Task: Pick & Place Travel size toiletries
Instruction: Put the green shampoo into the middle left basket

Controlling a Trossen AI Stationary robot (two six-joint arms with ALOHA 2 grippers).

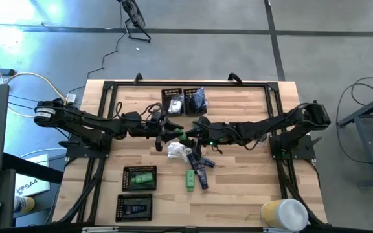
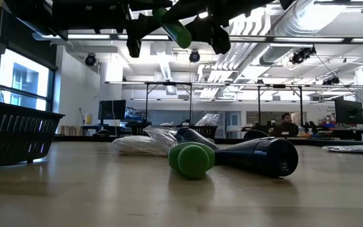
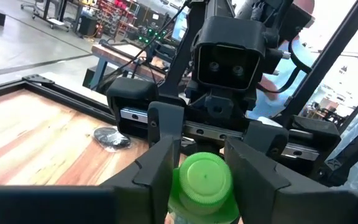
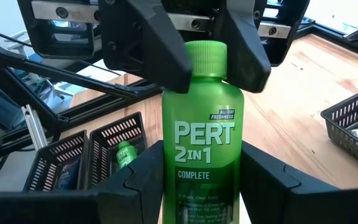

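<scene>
left claw point(image 1: 168, 131) raised mid-table, facing right claw | right claw point(image 1: 196, 136) raised, closed on something

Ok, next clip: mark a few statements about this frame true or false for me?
1. The held green bottle is up in the air between both tools. True.
2. The right tool grips that bottle by its cap. False: it is closed on the bottle's body; the left tool is at the cap end.
3. A second green bottle lies inside a black mesh tray. True.
4. No toiletries lie on the bare wood. False: a green tube, a navy tube and a white packet lie there, in a loose cluster near the table's middle.
</scene>
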